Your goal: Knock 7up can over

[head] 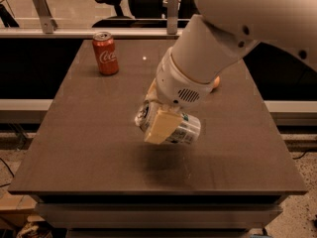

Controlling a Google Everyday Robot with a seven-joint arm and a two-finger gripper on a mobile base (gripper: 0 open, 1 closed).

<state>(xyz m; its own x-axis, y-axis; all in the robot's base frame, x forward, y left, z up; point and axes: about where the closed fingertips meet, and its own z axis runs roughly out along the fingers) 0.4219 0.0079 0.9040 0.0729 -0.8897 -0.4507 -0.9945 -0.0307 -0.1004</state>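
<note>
gripper (158,117): over mid table (89,143) — fingers closed on the 7up can
7up can (186,129): tipped on its side in the grip, w/ a shadow under it
Coke can (105,53): standing up — back left, well apart

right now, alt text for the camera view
The robot's tool grips a 7up can tipped on its side at the middle of a dark table. A red Coca-Cola can stands upright near the far left corner.
</note>
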